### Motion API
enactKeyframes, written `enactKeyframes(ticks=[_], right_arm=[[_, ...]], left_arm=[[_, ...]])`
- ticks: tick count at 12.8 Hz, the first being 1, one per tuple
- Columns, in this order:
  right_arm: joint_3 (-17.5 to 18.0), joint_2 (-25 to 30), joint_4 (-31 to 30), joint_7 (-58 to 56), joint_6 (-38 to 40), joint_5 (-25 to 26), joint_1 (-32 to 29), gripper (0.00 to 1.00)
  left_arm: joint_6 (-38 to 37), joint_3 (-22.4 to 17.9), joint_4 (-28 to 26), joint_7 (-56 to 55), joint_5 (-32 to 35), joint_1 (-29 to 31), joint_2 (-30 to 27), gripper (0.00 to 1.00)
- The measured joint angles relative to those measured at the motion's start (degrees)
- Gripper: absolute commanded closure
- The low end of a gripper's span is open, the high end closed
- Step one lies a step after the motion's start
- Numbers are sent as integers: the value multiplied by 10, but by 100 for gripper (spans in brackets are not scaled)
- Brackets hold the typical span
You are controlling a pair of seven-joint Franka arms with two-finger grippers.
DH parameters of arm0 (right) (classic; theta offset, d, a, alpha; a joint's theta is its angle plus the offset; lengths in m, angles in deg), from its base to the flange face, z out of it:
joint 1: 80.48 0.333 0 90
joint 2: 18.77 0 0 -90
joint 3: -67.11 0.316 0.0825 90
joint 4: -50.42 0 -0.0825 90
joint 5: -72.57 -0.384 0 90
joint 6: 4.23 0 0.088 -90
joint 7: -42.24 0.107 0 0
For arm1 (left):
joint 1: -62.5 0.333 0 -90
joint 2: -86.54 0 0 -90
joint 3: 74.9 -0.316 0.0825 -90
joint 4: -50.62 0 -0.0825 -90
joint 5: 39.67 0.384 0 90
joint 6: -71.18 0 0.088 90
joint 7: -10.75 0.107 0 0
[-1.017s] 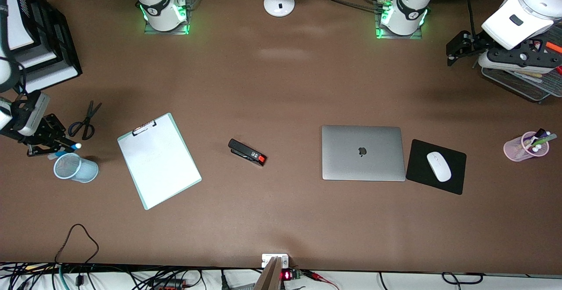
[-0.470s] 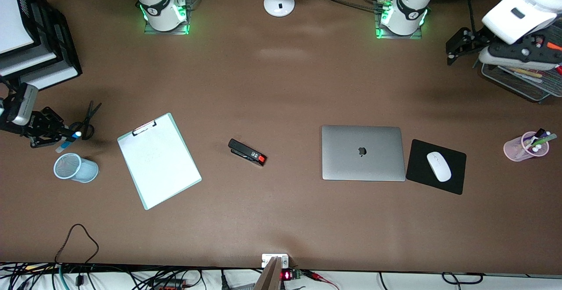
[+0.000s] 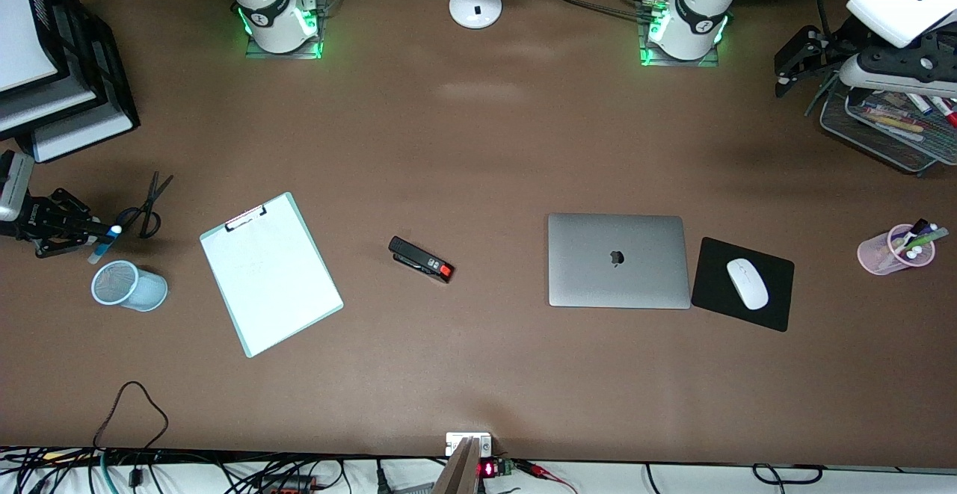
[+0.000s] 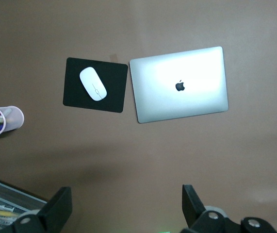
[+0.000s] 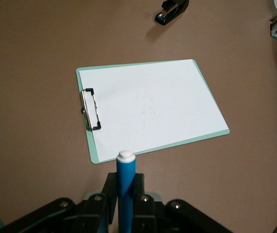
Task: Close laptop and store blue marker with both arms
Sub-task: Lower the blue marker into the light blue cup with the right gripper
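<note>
The laptop lies shut on the table, lid up with its dark logo showing, also seen in the left wrist view. My right gripper hovers at the right arm's end of the table, shut on the blue marker. The marker's white end pokes out past the fingers, and my right gripper pinches its barrel. My left gripper hangs high over the left arm's end of the table beside a mesh tray, open with nothing between its fingers.
A light-blue mesh cup stands just nearer the camera than the marker, with scissors and a clipboard close by. Also on the table: a stapler, a mouse on a black pad, a pink marker cup, a mesh tray.
The right gripper has carried the marker a little lower, close by the mesh cup. The left arm has risen a little over its own end.
</note>
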Motion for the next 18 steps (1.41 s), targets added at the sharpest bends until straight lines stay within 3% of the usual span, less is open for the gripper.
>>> enactKeyframes(ticks=[2, 6, 8, 11, 18], right_arm=[[0, -7, 3, -6, 31, -29, -5, 97], [1, -20, 9, -34, 51, -82, -6, 97], [1, -27, 41, -53, 51, -103, -6, 97], [2, -38, 80, -54, 54, -106, -6, 97], [2, -97, 88, -71, 54, -107, -29, 97]], left_arm=[[-3, -21, 1, 0, 0, -24, 3, 0], [-6, -23, 2, 0, 0, -32, 10, 0], [-6, -25, 13, 0, 0, -32, 17, 0], [-6, -26, 21, 0, 0, -32, 20, 0], [-7, -25, 21, 0, 0, -33, 32, 0]])
